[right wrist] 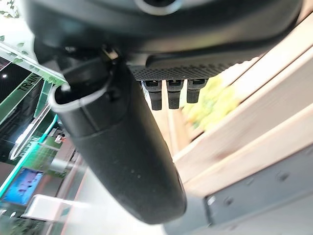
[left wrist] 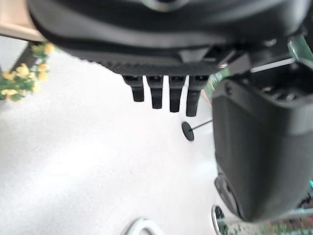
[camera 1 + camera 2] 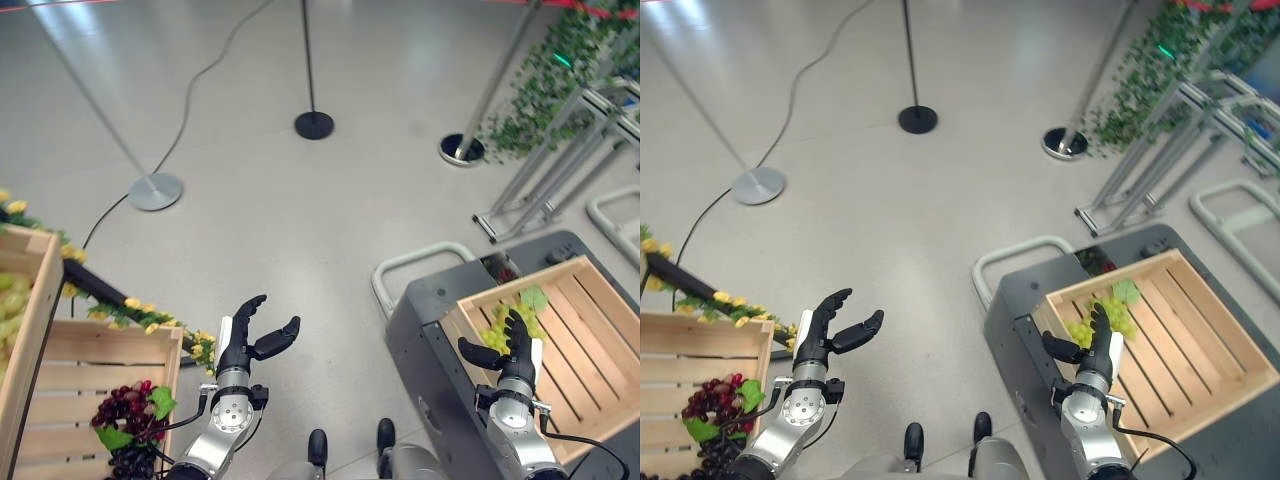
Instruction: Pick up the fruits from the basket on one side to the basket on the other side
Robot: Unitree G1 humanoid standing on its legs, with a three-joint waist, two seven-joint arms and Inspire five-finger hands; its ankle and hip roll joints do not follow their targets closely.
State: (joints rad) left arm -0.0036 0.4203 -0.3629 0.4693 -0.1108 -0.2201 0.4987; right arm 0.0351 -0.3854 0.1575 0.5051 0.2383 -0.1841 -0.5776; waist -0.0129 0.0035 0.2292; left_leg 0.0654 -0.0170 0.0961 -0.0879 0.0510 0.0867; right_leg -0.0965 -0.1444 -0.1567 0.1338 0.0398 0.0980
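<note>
Nearest, at lower left, red grapes [image 3: 125, 408] wait in the left crate [image 3: 90, 352]. Both hands, left [image 3: 243, 345] and right [image 3: 512, 350], hover empty, fingers spread. Green grapes [image 3: 1102, 318] already lie in the right crate [image 3: 1200, 300]. Next, I judge: reach left, grasp the red bunch.

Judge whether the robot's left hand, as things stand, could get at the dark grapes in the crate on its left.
Probably yes. The left hand is open, holds nothing and hangs beside the wooden crate; the dark grapes lie uncovered at its open top.
</note>
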